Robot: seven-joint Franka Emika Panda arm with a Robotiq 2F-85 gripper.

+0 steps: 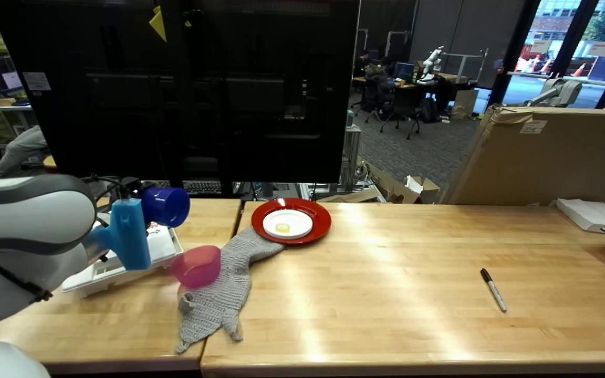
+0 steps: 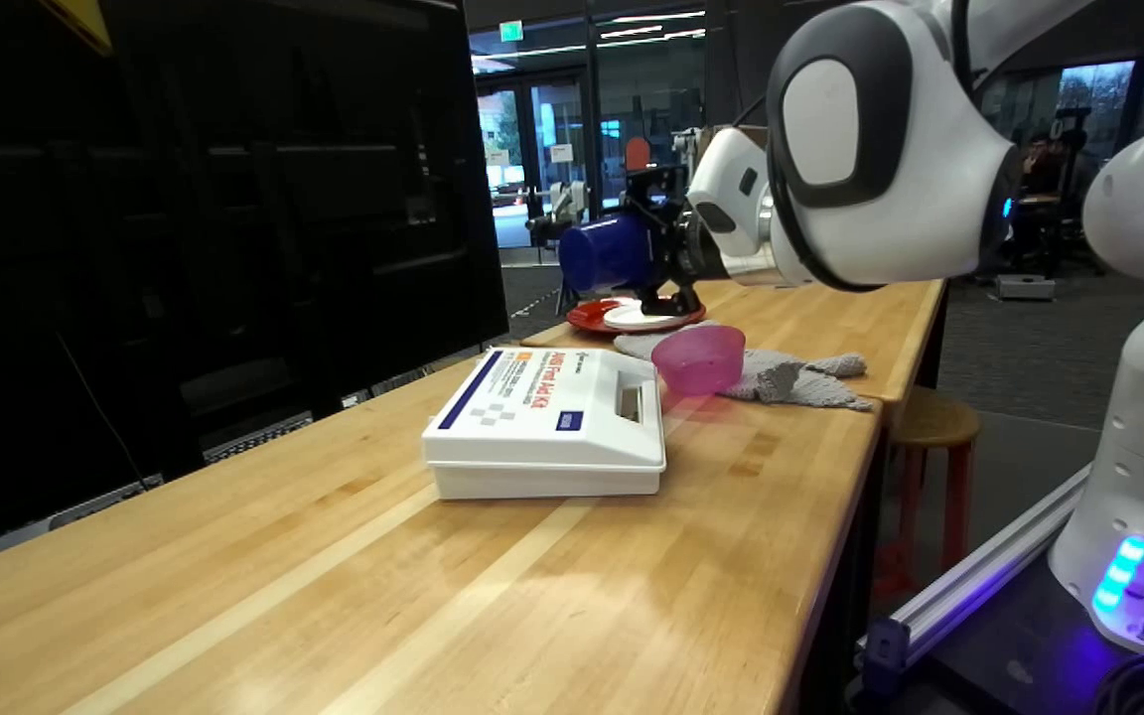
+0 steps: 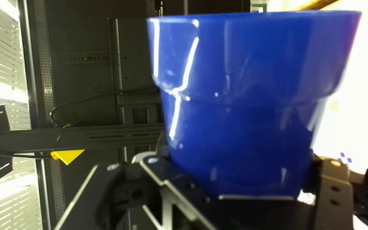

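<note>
My gripper (image 3: 238,159) is closed around the base of a glossy blue cup (image 3: 244,73), one finger on either side. The cup's mouth points away from the palm. In both exterior views the cup (image 1: 168,206) lies sideways in the air, and in an exterior view the gripper (image 2: 659,243) shows black behind the cup (image 2: 602,256). A light-blue part of the arm (image 1: 130,233) hides most of the gripper in an exterior view. Below stands a translucent pink bowl (image 2: 699,359) by a grey knitted cloth (image 1: 221,294). A white first aid kit (image 2: 552,477) is on the table nearby.
A red plate (image 1: 321,231) carries a smaller white plate (image 1: 302,231) with a small yellow item (image 1: 282,228). A black marker (image 1: 493,290) lies farther along the table. Behind the table rises a large black screen (image 1: 176,105). A cardboard box (image 1: 554,157) leans at the far end.
</note>
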